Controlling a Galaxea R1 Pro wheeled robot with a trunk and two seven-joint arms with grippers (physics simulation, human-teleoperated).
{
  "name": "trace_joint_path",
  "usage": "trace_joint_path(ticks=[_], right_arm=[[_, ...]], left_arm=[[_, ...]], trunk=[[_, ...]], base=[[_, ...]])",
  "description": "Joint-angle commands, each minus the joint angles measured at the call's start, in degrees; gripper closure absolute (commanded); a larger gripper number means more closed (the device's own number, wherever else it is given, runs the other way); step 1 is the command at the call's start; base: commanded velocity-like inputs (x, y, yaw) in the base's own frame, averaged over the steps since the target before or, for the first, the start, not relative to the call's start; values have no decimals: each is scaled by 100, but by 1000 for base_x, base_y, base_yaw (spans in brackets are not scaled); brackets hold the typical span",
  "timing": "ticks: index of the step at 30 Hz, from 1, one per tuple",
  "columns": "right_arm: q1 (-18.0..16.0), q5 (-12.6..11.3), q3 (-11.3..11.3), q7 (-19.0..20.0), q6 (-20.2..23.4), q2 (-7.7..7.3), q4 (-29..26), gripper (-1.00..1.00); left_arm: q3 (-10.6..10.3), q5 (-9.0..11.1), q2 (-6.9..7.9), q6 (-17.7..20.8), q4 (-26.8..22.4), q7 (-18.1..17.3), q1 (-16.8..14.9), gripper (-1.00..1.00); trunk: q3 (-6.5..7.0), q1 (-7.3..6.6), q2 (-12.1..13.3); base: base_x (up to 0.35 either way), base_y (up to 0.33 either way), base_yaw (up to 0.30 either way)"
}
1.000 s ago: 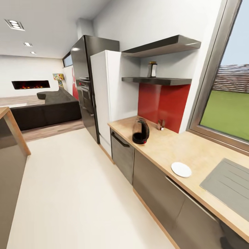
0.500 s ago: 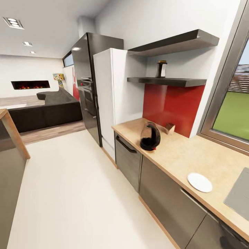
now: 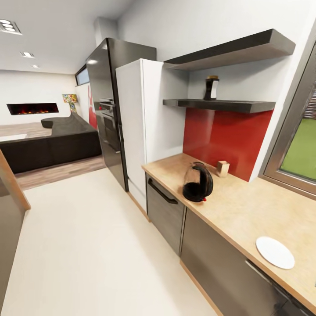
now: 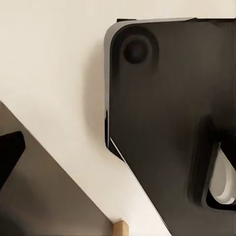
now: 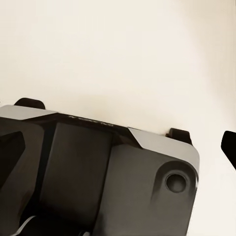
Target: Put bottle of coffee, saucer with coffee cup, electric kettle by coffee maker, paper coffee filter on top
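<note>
Rounded black electric kettle (image 3: pixel 197 182), flat white saucer (image 3: pixel 275 252)

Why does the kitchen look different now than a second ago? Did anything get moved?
Only the camera moved: the robot rolled closer along the counter, so the whole picture shifted and the sink slid out of view. Nothing was grabbed or let go. The electric kettle and saucer sit on the counter as before, and the coffee bottle is on the shelf as before.

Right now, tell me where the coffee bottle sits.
In the head view, the coffee bottle stands on the lower wall shelf, above the red backsplash.
</note>
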Motion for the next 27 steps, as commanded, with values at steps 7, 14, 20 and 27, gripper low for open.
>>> trace_joint_path(ticks=[7,14,20,27], right_arm=[[-4,22,42,-3,14,-7,-5,-100],[-4,22,41,-7,21,-8,-5,-100],[-4,16,34,-14,21,-8,-5,-100],[-4,16,36,-15,21,-8,-5,-100]], left_arm=[[35,-19,0,-12,-5,-8,0,-100],[35,-16,0,-17,-5,-5,0,-100],[35,-12,0,-11,-5,0,0,-100],[25,-12,0,-7,-8,0,0,-100]], trunk=[[18,6,-11],[20,6,-11],[20,6,-11],[20,6,-11]], base=[[287,220,-232],[257,253,-294],[200,286,-298],[154,303,-299]])
